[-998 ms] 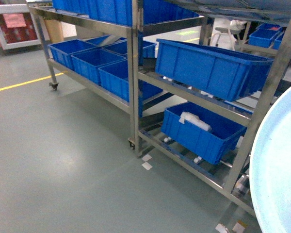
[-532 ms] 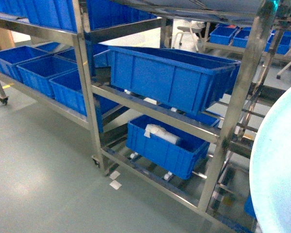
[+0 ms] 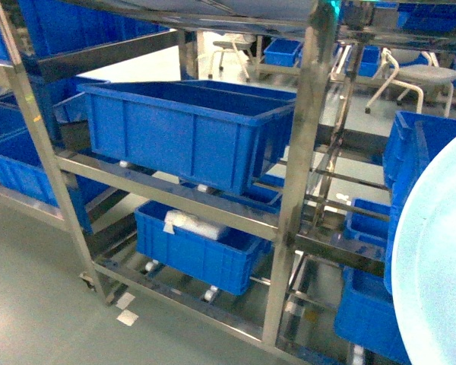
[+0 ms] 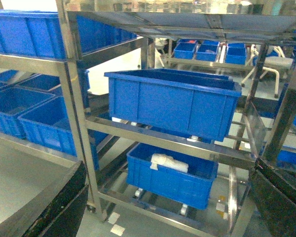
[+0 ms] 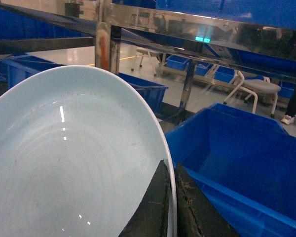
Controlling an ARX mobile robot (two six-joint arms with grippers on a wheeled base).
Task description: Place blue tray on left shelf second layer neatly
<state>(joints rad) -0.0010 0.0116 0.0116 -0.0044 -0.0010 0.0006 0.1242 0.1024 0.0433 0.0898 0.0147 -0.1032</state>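
Floor (image 3: 30, 289) grey-green; steel rack (image 3: 292, 190) with dark-blue crates (image 3: 182, 133). Right gripper (image 5: 171, 207) clamped on blue tray (image 5: 64, 163) rim at tray's 4 o'clock. Left gripper (image 4: 158, 207) jaws apart, empty.

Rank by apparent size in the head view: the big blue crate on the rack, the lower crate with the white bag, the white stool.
1. Big blue crate
2. Lower crate holding the white bag
3. White stool, though it sits farther back, so it only looks smallest.

Glossy smooth plastic blue tray (image 5: 64, 163), shiny steel left shelf second layer (image 3: 175, 196)
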